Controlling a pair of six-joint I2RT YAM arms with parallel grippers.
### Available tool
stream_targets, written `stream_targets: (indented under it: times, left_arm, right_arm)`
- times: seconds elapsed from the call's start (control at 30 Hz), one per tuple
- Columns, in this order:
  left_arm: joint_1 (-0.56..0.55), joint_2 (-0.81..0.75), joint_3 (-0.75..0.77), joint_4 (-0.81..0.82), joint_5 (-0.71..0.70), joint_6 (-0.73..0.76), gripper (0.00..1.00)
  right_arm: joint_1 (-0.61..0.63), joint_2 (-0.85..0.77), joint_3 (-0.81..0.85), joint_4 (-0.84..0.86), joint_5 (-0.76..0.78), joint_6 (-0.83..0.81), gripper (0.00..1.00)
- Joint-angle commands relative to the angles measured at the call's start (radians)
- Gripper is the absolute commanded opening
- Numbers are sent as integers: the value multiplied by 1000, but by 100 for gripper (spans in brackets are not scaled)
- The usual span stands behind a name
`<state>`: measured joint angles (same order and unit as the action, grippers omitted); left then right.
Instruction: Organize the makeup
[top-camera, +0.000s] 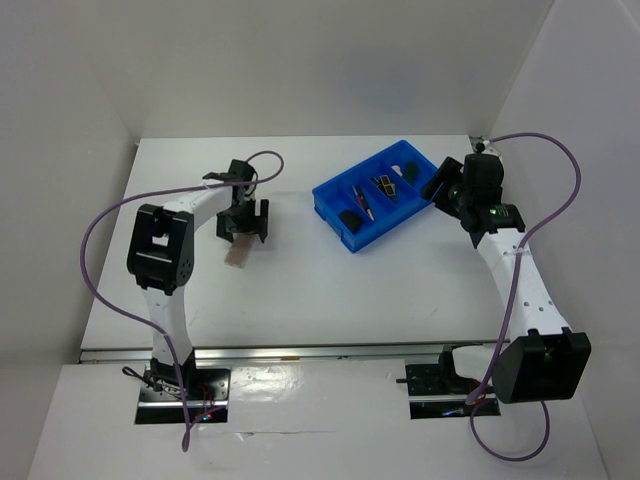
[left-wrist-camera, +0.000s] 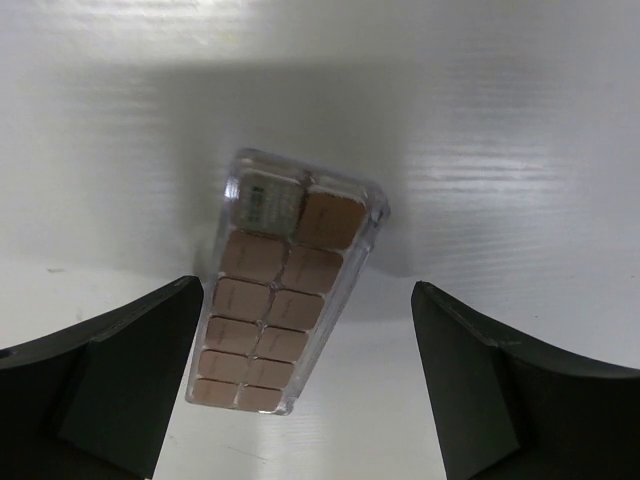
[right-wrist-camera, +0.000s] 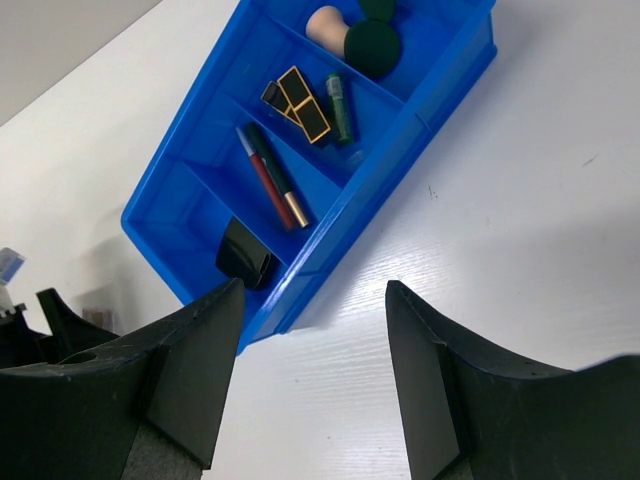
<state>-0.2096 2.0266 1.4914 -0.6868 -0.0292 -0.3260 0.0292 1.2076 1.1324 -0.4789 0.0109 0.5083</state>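
A clear strip-shaped palette (left-wrist-camera: 283, 288) of pinkish-brown squares lies flat on the white table, apart from the rest of the makeup. My left gripper (left-wrist-camera: 310, 375) hovers over its far end, open wide; the palette sits closer to the left finger (left-wrist-camera: 140, 380), and neither finger touches it. From above, the palette (top-camera: 237, 256) shows just below the left gripper (top-camera: 245, 232). The blue tray (right-wrist-camera: 350, 210) holds sponges (right-wrist-camera: 372, 45), gold-black lipsticks (right-wrist-camera: 300, 100), a green tube (right-wrist-camera: 340, 105), pencils (right-wrist-camera: 270, 175) and a black compact (right-wrist-camera: 245, 255). My right gripper (right-wrist-camera: 315, 370) is open and empty beside the tray's edge.
The blue tray (top-camera: 340, 195) stands angled at the middle right of the table, with the right gripper (top-camera: 438, 182) at its right end. White walls close in the back and both sides. Purple cables loop off both arms.
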Motion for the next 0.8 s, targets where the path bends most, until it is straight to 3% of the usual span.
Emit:
stream_targets:
  times: [0.0,0.2,0.27,0.33,0.37,0.5,0.6,0.73,0.77]
  left_arm:
    - [-62,15,-43,-71,-83,-62,100]
    - [-76,37,-56,-82,-190,-111,100]
    - [-76,47,-56,-82,-190,-120,93]
    - [-76,57,-56,-82,-160,-130,85]
    - [-76,47,-65,-73,-150,-130,69]
    - [-76,-32,-65,-51,-65,-139,42]
    - [-76,-121,-65,-25,41,-151,32]
    - [-76,-219,10,-25,141,-198,11]
    - [-85,-239,23,-25,170,-217,11]
  right_arm:
    - [-6,-33,-11,36,-17,7,66]
    - [-6,-42,-11,36,-17,7,66]
    - [-6,-42,-11,36,-17,7,66]
    - [-6,-51,-11,36,-17,7,66]
    - [-6,-51,-11,36,-17,7,66]
    - [-6,-51,-11,36,-17,7,66]
    - [-6,-51,-11,36,-17,7,66]
    - [-6,-51,-11,36,-17,7,66]
    - [-6,-51,-11,36,-17,7,66]
